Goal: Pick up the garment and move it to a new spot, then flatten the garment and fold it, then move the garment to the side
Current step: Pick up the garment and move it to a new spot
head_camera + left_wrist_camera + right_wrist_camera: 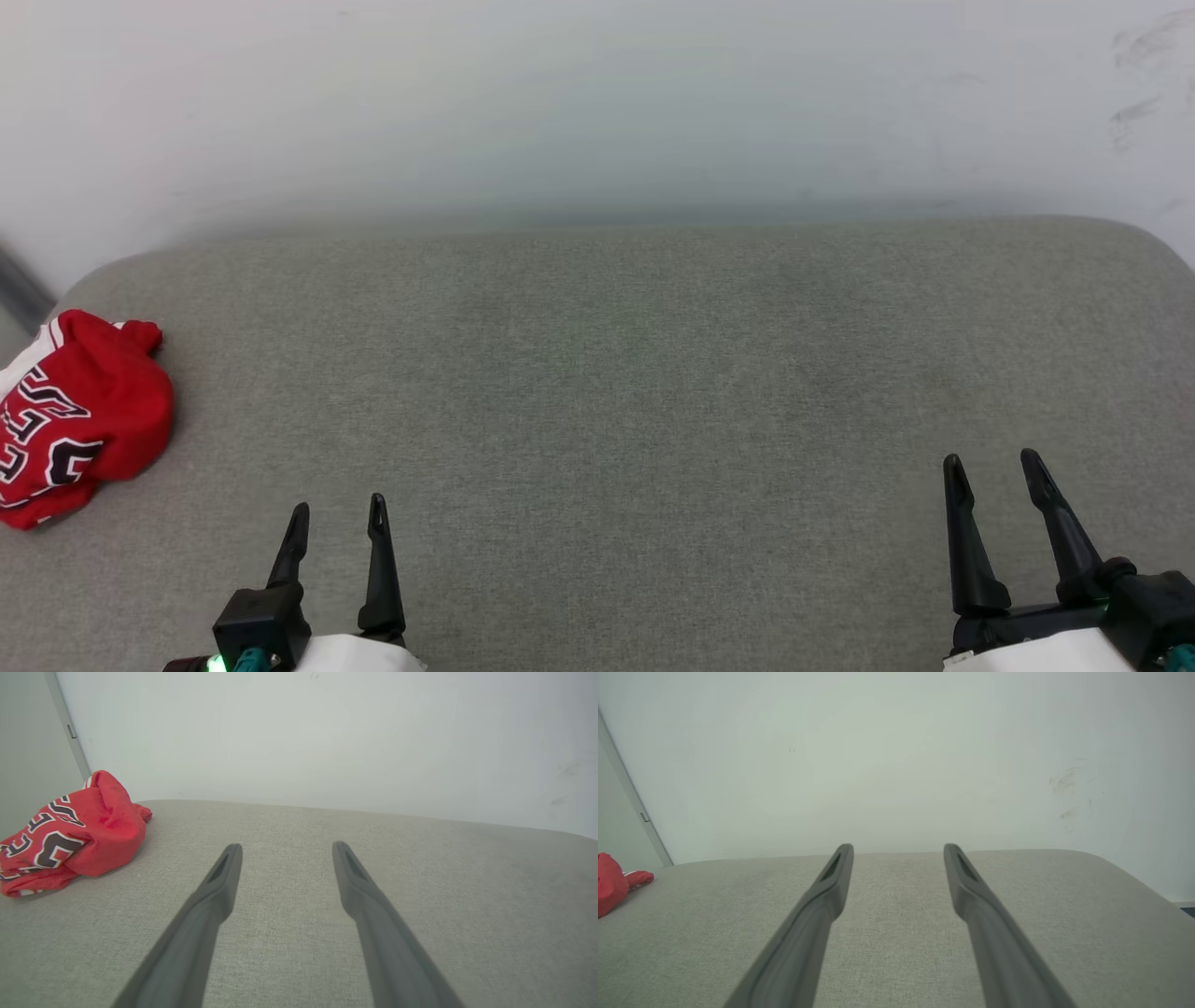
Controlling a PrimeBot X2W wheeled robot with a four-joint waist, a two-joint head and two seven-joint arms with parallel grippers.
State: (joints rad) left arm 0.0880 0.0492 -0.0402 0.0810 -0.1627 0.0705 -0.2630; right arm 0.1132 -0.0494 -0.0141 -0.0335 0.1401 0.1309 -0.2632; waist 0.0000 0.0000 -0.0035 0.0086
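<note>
The garment, a red jersey with white trim and black lettering outlined in white, lies crumpled in a heap at the far left edge of the grey cushion. Its heap also sits at the left in the left wrist view, and a red corner of it reaches the left edge of the right wrist view. My left gripper is open at the lower left, to the right of the garment and apart from it. My right gripper is open at the lower right, far from the garment. Both hold nothing.
A pale wall rises directly behind the cushion's back edge. A grey door frame stands behind the garment at the left. The cushion's rounded right corner drops off toward the floor.
</note>
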